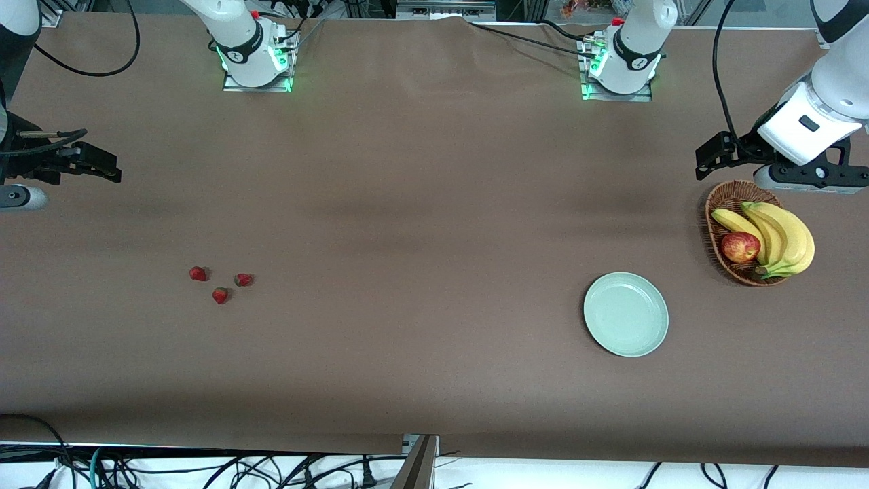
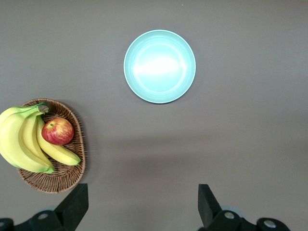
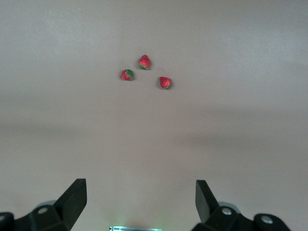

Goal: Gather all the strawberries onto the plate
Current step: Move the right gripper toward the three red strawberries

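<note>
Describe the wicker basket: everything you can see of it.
The basket is a shallow oval bowl of brown woven wicker. It sits flat on the brown table at the left arm's end, beside the green plate but apart from it, and farther from the front camera. It holds a bunch of yellow bananas and a red apple. The bananas overhang its rim. Neither claw touches it.

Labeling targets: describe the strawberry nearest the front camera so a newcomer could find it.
Start at the brown table and go toward the right arm's end, where three strawberries lie in a loose triangle, well apart from the plate. The one you want lies nearer to the front camera than its two neighbours, between them.
</note>
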